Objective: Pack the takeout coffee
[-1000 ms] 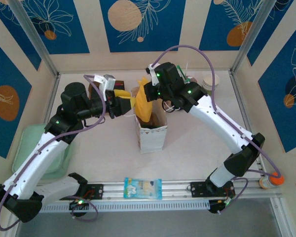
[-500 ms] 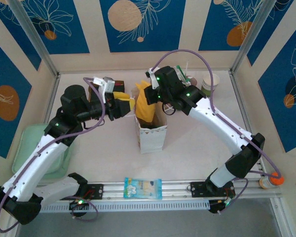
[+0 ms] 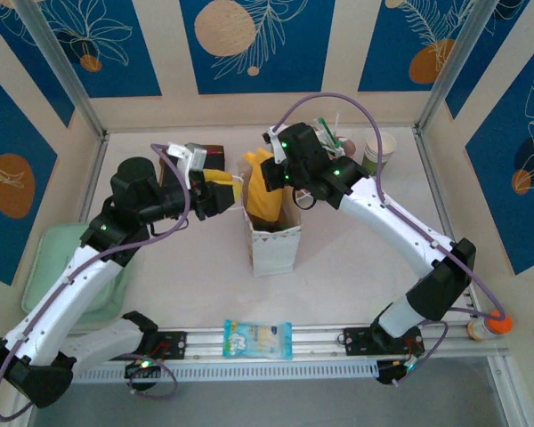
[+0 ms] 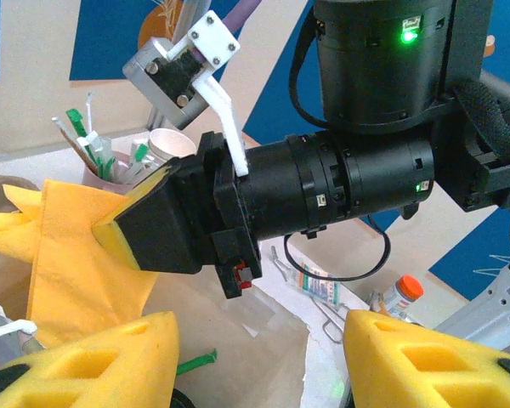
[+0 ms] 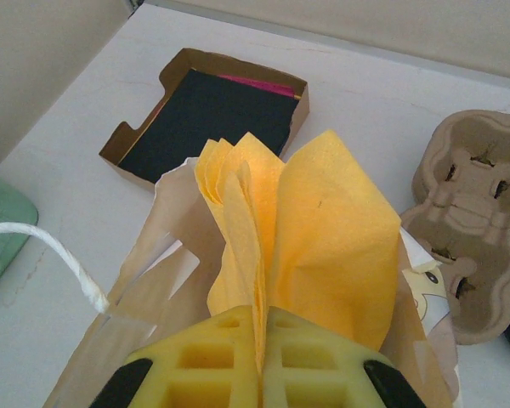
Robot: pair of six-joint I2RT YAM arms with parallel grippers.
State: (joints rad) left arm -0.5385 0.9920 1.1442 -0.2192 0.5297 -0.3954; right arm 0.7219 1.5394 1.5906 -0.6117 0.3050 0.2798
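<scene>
Right gripper (image 5: pixel 262 331) clenched on a fan of yellow napkins (image 5: pixel 323 221), held upright over the mouth of the paper bag (image 3: pixel 271 245). The bag stands mid-table. We see the foam pads pressed together, with the napkin folds pinched between them

Left gripper (image 4: pixel 255 361) sits at the bag's left rim, released. Its yellow fingers (image 4: pixel 93 361) stand apart, with the bag's brown paper showing in the gap

Takeout coffee (image 3: pixel 379 149) stands upright near the far right corner of the table, well apart from both grippers. It is just right of the pink cup of utensils (image 3: pixel 338 140)

Cardboard tray (image 5: pixel 208 115), black inside, lies beyond the bag toward the far edge. We note a pulp cup carrier (image 5: pixel 463 212) on the table to the bag's right in the right wrist view, and a green tray (image 3: pixel 67 267) at the left edge
</scene>
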